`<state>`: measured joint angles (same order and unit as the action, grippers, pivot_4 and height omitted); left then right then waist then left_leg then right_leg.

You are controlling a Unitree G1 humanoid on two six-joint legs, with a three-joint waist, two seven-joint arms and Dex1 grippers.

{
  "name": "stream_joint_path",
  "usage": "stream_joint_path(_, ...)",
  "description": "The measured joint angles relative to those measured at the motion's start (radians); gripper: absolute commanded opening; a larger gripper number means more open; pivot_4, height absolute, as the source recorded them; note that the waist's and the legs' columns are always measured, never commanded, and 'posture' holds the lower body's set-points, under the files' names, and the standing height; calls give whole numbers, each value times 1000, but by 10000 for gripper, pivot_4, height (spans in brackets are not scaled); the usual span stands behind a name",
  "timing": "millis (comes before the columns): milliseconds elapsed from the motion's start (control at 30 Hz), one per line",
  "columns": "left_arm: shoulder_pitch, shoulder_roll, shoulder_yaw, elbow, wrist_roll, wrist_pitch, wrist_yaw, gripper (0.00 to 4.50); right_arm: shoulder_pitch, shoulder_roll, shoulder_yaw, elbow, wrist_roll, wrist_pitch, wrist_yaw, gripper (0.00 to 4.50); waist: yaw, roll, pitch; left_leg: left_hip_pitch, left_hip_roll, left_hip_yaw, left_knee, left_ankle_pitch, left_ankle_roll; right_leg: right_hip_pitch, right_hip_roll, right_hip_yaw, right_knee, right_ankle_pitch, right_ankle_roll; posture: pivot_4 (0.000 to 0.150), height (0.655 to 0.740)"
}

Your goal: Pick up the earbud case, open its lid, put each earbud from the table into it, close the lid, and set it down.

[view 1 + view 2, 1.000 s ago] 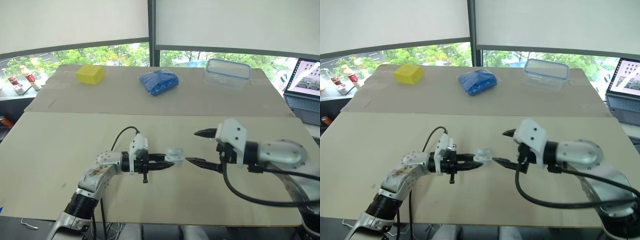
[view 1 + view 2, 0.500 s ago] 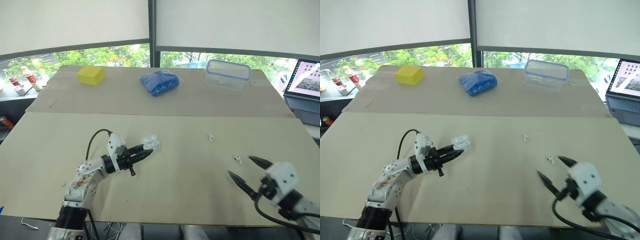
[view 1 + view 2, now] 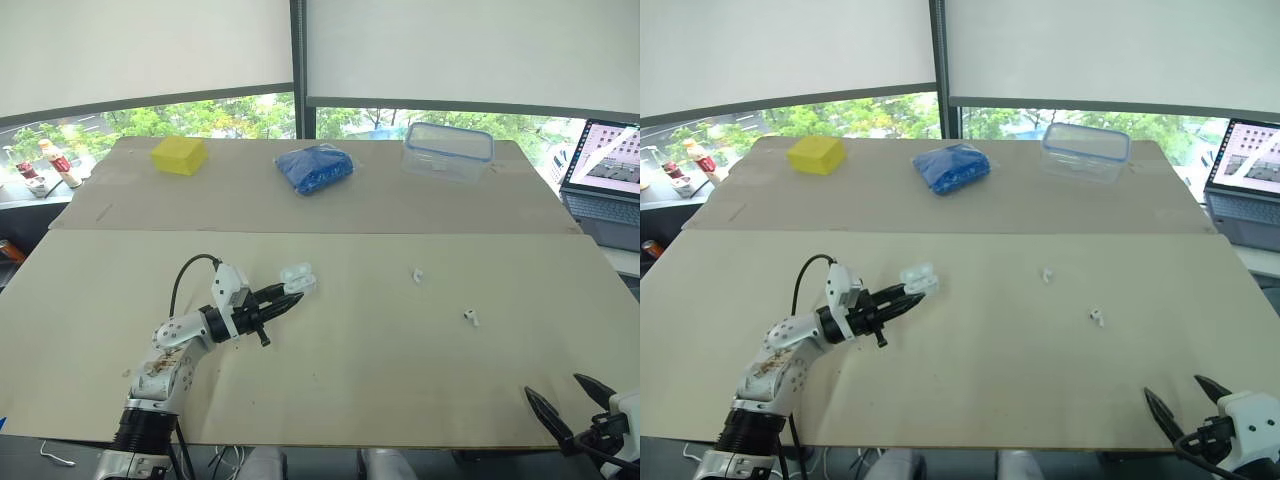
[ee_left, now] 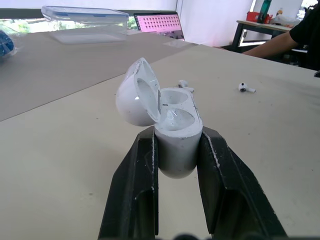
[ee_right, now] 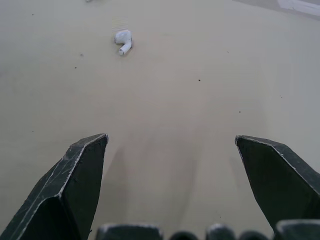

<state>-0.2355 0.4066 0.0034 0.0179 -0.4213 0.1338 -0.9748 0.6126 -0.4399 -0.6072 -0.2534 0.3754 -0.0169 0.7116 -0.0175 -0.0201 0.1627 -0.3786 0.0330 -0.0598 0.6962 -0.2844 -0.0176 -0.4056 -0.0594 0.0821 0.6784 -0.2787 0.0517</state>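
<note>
Earbud case, lid open: clamped in left pincer. Right pincer: spread wide, empty; nearer earbud ahead, slightly to its left; right arm closer.

My right pincer has drawn away from the small white plastic earbud case and back to the near right edge of the pale worktop, its fingers spread wide. My left pincer has carried the case leftward, away from the middle, and its rounded lid now plainly stands open.
</note>
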Motion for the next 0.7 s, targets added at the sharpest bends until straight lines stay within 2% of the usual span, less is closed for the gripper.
stream_joint_path(167, -9, 5, -5, 3, 10, -1, -3, 5688, -121, -56, 82, -92, -13, 103, -61, 45000, -9, 0, 0, 1, 0, 0, 0, 0, 0, 0, 0, 0, 0, 0, 0, 1500, 6859)
stream_joint_path(367, -30, 6, -17, 6, 32, -5, -5, 5688, -458, -104, 323, -193, -125, 382, -235, 45000, -5, 0, 0, 0, -1, -1, 0, 0, 0, 0, 0, 0, 0, 0, 0, 1500, 6859)
stream_joint_path(533, -27, 3, -27, 6, 41, -7, -3, 5688, -694, -26, 465, -134, -182, 558, -359, 45000, 5, 0, 0, -4, -1, -2, 0, 0, 0, -2, -1, -1, -2, 0, 0, 1500, 6859)
stream_joint_path(700, -23, -1, -34, 6, 55, -38, -5, 5688, -836, 58, 535, -5, -254, 634, -477, 45000, 3, 0, 0, -8, -1, -2, 0, 0, 0, -8, -1, -1, -1, 0, 0, 1500, 6859)
